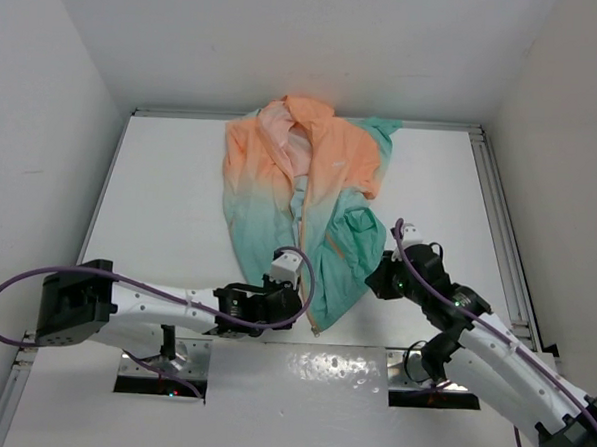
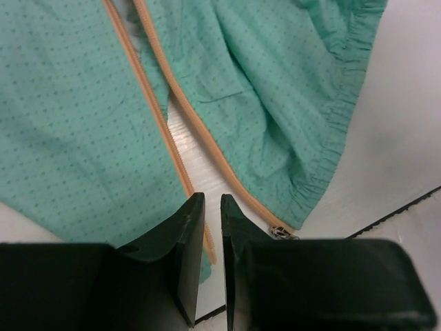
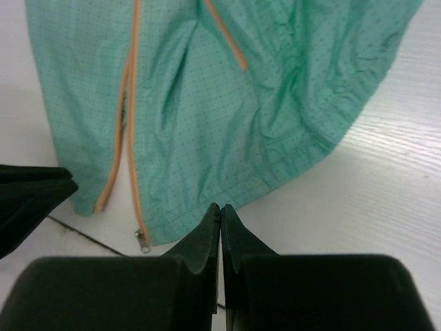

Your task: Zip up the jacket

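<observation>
The jacket (image 1: 310, 204) is thin, limp fabric; I would take the hem (image 3: 179, 226) beside the zipper pull (image 3: 142, 239). The right gripper (image 3: 219, 210) has its jaws pressed together; whether the left gripper (image 2: 212, 207) is pinching anything, I cannot tell.

Robot lab (white-walled table (image 1: 169, 207) enclosure).

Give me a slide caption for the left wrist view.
Left claw, narrowly parted, at the jacket's open orange zipper near the hem.
</observation>
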Controlling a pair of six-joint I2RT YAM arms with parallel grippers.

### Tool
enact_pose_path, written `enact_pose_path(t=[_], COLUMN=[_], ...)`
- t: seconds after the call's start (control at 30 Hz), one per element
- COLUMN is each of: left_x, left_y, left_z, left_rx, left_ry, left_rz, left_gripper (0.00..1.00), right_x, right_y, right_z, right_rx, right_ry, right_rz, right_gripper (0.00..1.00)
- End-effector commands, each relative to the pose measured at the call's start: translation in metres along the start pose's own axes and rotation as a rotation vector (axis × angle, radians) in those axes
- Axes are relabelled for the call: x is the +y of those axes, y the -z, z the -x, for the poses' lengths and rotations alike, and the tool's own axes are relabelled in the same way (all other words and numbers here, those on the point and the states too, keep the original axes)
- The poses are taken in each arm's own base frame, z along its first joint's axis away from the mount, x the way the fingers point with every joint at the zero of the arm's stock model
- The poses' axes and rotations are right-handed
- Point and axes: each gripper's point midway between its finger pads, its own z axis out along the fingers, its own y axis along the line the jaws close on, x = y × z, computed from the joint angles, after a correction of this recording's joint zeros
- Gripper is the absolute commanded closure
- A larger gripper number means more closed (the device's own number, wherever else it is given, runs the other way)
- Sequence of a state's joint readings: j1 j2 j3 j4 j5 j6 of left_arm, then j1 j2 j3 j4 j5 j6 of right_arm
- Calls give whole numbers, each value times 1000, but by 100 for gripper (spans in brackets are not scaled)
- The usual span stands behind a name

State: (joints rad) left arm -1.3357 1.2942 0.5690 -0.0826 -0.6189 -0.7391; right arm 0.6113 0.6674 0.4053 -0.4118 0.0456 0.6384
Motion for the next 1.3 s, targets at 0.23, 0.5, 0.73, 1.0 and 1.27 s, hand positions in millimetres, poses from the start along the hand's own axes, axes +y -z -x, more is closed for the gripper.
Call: enact_pose_path(t=[0.23,0.5,0.73,1.0,1.27], left_x=[21,25,29,24,30], left_y=[17,21,9,-3,-7], left_z=[-35,-40,-56,-70,-73], left_rx=[142,169,209,234,211], left_ry=[33,-5,-60,-57,1], left_rz=[27,27,61,47,62], left_gripper=[72,61,62,72,100], right_x=[39,40,44,51,60], right_y=[-10,-22,-26,-25,-23], right_z=[-8,-22,-28,-36,-27], right_rx=[32,87,108,119,92], right_ry=[-40,-15,-7,-1,-17], right_rz=[189,179,184,195,216], right_gripper=[100,100,100,100,99])
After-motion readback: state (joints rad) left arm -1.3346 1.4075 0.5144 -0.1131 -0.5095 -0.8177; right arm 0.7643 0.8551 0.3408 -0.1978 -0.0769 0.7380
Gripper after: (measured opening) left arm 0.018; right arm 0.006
